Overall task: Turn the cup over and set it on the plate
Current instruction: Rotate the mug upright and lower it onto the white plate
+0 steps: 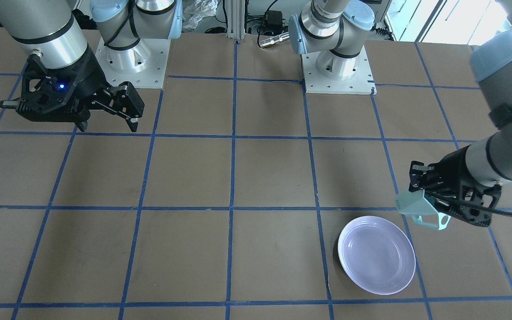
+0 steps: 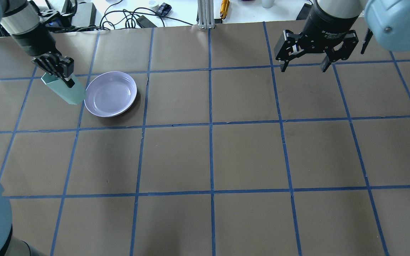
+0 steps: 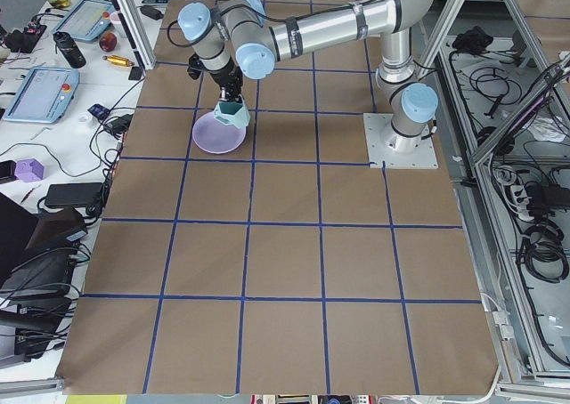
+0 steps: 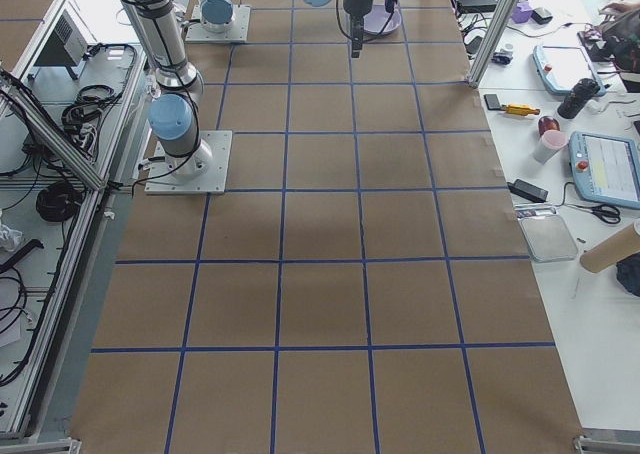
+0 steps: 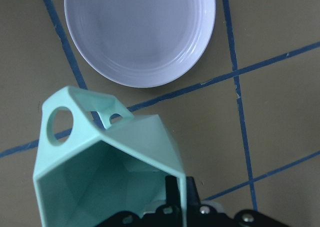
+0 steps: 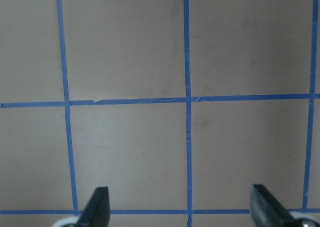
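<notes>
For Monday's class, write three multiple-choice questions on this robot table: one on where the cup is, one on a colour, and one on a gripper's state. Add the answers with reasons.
1. Where is the cup relative to the plate?
A. Lying inside it
B. Beside it, clamped in the left gripper
C. Hidden under it

2. What colour is the plate?
A. Pale lavender
B. Bright red
C. Black

3. What state is the right gripper in?
A. Shut on the cup
B. Open and empty
C. Shut on the plate

Answers:
1 B: the front and overhead views show the cup in the left gripper's fingers, next to the plate's rim and not in it.
2 A: the front view shows a glossy, pale lavender dish.
3 B: its fingers stand wide apart with only bare table between them in the right wrist view.
</notes>
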### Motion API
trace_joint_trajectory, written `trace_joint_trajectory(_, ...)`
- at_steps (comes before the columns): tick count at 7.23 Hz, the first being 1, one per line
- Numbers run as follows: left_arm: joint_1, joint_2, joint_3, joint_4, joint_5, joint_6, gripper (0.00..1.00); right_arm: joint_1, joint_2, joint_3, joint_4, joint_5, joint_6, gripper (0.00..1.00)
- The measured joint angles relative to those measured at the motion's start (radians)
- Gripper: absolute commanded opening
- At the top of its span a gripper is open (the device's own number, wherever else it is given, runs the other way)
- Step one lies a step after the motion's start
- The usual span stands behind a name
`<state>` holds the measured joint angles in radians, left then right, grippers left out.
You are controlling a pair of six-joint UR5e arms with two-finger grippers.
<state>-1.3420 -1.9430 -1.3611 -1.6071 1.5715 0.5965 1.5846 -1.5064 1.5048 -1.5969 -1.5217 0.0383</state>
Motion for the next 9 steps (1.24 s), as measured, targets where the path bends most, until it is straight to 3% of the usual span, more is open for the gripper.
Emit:
trace_joint_trajectory(4,-0.089,-0.028,-0.161,0.367,0.037,0.041,0.0,0.0,0.0,0.0,0.0,0.0,-0.001,1.0)
trace_joint_trajectory(6,-0.093,-0.046,-0.206,0.454,0.051,0.053,0.0,0.0,0.0,0.0,0.0,0.0,-0.001,1.0)
trace_joint_trajectory(9,-0.094,-0.071,-0.224,0.485,0.055,0.054,0.0,0.0,0.0,0.0,0.0,0.0,-0.001,1.0)
